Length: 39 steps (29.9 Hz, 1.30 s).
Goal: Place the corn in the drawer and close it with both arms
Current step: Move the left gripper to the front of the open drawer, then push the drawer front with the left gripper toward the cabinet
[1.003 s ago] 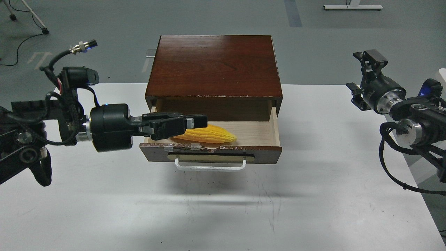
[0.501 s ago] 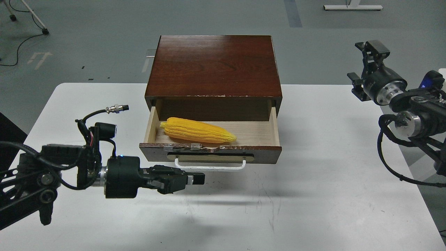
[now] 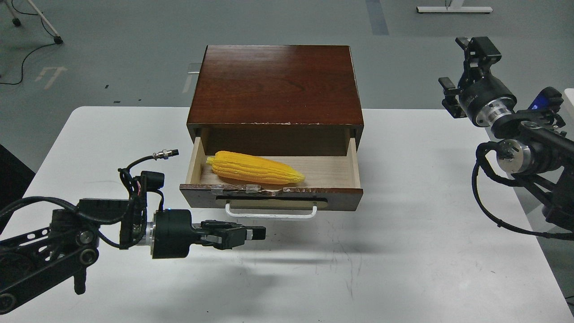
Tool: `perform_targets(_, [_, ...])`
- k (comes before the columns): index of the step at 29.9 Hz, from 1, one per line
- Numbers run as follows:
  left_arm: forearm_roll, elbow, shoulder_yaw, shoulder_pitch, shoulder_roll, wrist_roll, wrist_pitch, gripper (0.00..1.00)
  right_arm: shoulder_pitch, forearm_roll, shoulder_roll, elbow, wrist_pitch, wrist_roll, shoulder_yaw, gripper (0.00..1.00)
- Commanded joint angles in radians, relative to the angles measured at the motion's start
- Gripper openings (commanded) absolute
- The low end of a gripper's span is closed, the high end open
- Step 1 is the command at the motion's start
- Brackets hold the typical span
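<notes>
The yellow corn (image 3: pixel 255 168) lies on its side in the open drawer (image 3: pixel 341 172), towards its left, tip pointing right. The drawer stands pulled out of the dark brown cabinet (image 3: pixel 276 83), with its white bar handle (image 3: pixel 270 214) facing me. My left gripper (image 3: pixel 254 233) hovers low over the table, just in front of and below the handle's left end. It points right, holds nothing, and its fingers are shut. My right gripper (image 3: pixel 464 67) is raised at the far right, well clear of the cabinet, open and empty.
The white table (image 3: pixel 403 251) carries only the cabinet. Its right edge runs under my right arm (image 3: pixel 524 152). Grey floor with cables and stand legs lies beyond the table's far edge.
My left gripper has left the corn in the drawer, dropped down in front of the drawer face and shifted slightly right. My right gripper has risen and turned a little.
</notes>
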Motion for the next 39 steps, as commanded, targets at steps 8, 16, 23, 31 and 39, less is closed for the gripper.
perform_targets(8, [0.0,0.079,0.002,-0.02,-0.002,0.0,0.0,0.0,-0.002,0.0,0.007,-0.001,-0.003,0.0,0.001,0.98])
perform_targets(16, [0.004,0.081,0.004,-0.023,-0.001,0.0,0.0,0.0,-0.004,0.0,0.008,-0.003,-0.003,0.0,-0.001,0.97])
perform_targets(23, [0.003,0.102,0.001,-0.048,-0.027,0.0,0.0,0.0,-0.007,0.0,0.008,-0.011,-0.003,0.0,-0.001,0.98])
perform_targets(31, [0.002,0.179,0.001,-0.112,-0.07,0.0,0.0,0.0,-0.005,0.0,0.008,-0.015,-0.003,0.0,-0.01,0.98])
perform_targets(39, [-0.001,0.251,0.009,-0.16,-0.105,0.0,0.0,0.0,-0.004,0.0,0.008,-0.015,0.0,0.0,-0.013,0.98])
